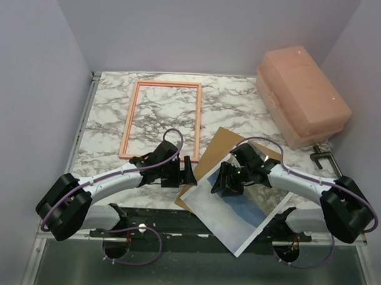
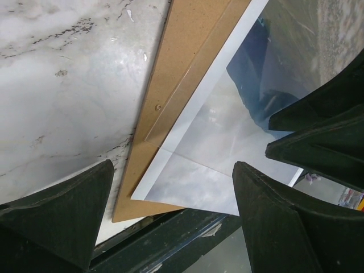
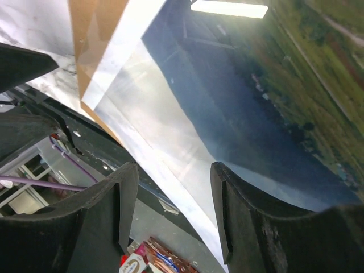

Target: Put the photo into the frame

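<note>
The photo (image 1: 241, 213) lies picture side up at the table's near edge, its near corner hanging over the edge. It rests partly on the brown backing board (image 1: 216, 146). The frame (image 1: 128, 121) lies flat at the far left, orange-tan side up, with marble showing through it. My left gripper (image 1: 186, 170) is open and empty just left of the photo's left corner (image 2: 227, 131). My right gripper (image 1: 226, 184) is open low over the photo (image 3: 227, 114), whose near edge runs between the fingers.
A pink plastic box (image 1: 301, 96) stands at the back right. A black clamp (image 1: 321, 156) grips the table's right edge. The board (image 2: 176, 74) carries what looks like a clear sheet. The dark table rail (image 2: 170, 239) runs along the front.
</note>
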Robot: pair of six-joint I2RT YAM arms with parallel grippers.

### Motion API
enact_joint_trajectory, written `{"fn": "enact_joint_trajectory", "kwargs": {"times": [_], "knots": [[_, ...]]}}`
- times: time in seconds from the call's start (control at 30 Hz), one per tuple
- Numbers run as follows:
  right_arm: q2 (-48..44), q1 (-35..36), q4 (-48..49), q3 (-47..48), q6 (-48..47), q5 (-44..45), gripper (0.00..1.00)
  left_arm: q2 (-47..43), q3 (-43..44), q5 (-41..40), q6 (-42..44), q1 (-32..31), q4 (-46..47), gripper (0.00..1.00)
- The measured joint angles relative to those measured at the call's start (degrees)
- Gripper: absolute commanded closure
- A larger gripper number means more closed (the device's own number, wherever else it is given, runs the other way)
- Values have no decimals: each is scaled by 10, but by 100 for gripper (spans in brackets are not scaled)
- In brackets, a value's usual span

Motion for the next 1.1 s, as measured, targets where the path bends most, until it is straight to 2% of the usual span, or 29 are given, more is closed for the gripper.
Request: {"fn": "enact_joint_trajectory", "kwargs": {"times": [0.2, 0.57, 0.77, 0.93, 1.1], "knots": [[-73, 0, -23, 0, 8, 38, 43, 7, 20, -2, 11, -5, -4, 13], [-210, -35, -153, -23, 29, 172, 48, 64, 66, -3, 23, -20, -3, 15], [-193, -38, -183, -68, 36, 200, 48, 115, 95, -3, 31, -27, -7, 17], [-165, -39, -169, -65, 35, 193, 47, 134, 104, -2, 36, -32, -8, 17], [-126, -39, -129, -55, 32, 162, 46, 137, 104, 1, 37, -33, -3, 22]]}}
